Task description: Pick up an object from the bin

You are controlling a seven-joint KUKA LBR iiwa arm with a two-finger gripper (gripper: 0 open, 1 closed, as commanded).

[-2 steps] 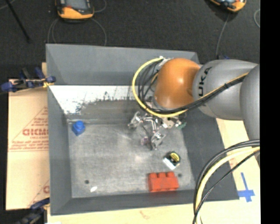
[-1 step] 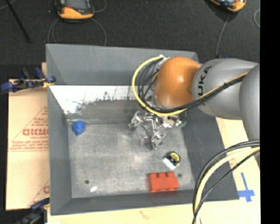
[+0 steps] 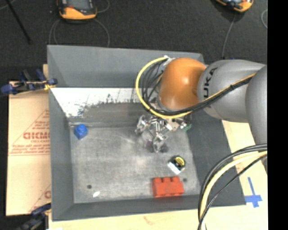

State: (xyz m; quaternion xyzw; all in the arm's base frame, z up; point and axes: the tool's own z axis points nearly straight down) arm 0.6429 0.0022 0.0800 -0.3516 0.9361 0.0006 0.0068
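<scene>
Dark matte floor (image 3: 135,22) beyond the far side, looks like carpet. Two orange-and-black devices sit on it at the far edge: left device (image 3: 76,9) and right device (image 3: 235,3), both partly cut off. Thin cables (image 3: 107,32) loop from them across the floor. Lighting flat, even.

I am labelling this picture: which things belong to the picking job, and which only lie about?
Job: tool, grey bin, perhaps the yellow-black piece nearest the tool.
Lying about: blue piece, red brick, white scrap.
</scene>
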